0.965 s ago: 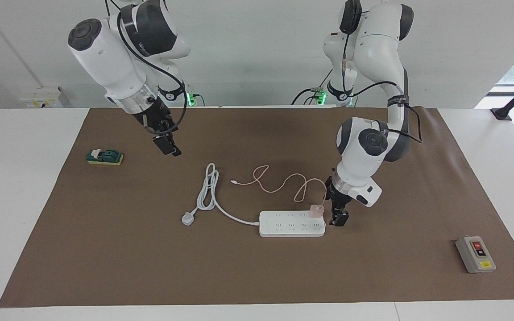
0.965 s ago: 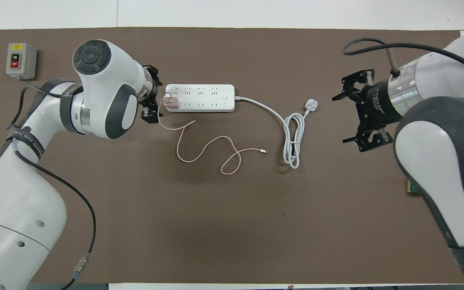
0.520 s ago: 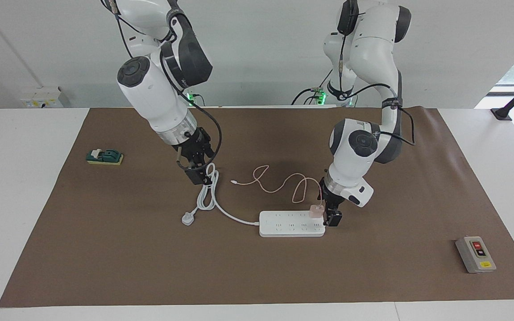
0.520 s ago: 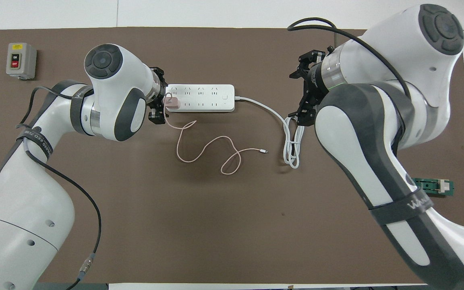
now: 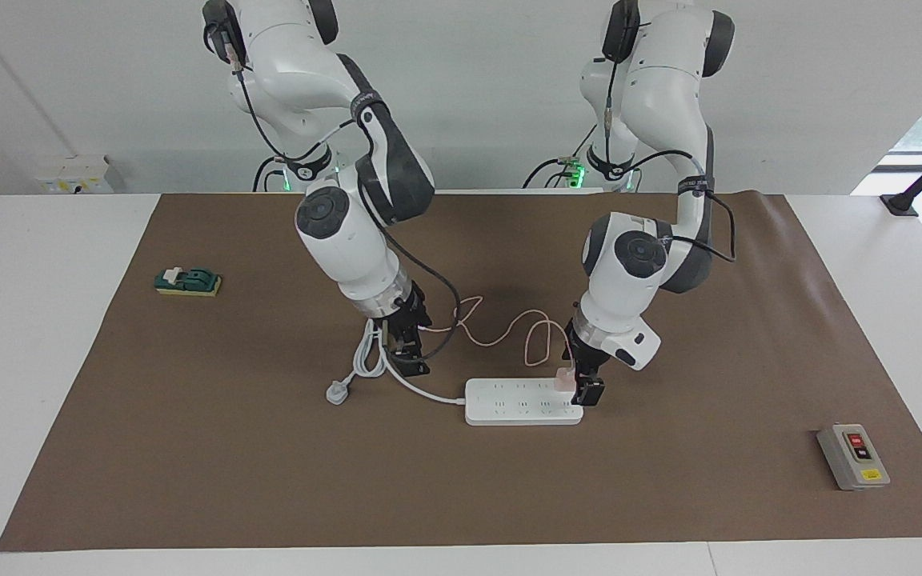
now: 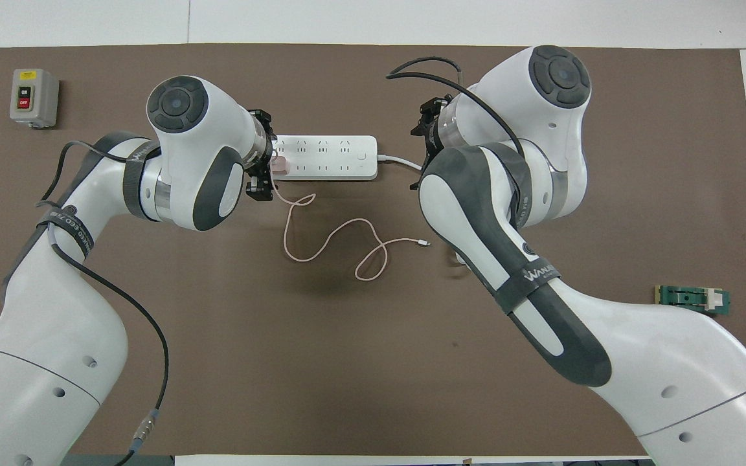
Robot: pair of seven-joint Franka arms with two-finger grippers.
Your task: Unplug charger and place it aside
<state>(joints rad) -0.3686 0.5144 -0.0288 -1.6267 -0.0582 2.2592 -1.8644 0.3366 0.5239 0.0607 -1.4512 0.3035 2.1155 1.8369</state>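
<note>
The charger (image 5: 564, 378) (image 6: 278, 166) is a small pale-pink cube plugged into the white power strip (image 5: 521, 408) (image 6: 327, 157), at the end toward the left arm. Its thin pink cable (image 5: 501, 330) (image 6: 334, 241) loops over the mat on the side nearer the robots. My left gripper (image 5: 581, 386) (image 6: 263, 162) is down at that end of the strip and open, one finger on each side of the charger. My right gripper (image 5: 408, 358) (image 6: 417, 152) hangs open low over the strip's white cord (image 5: 366, 358), just off the strip's other end.
The white cord's coil and plug (image 5: 337, 393) lie toward the right arm's end. A grey box with red and black buttons (image 5: 853, 456) (image 6: 34, 97) sits farther out at the left arm's end. A small green switch block (image 5: 187, 281) (image 6: 692, 299) lies at the right arm's end.
The right arm has swung in from near the green block and come down over the white cord beside the strip. The left gripper has edged closer around the charger, still open.
</note>
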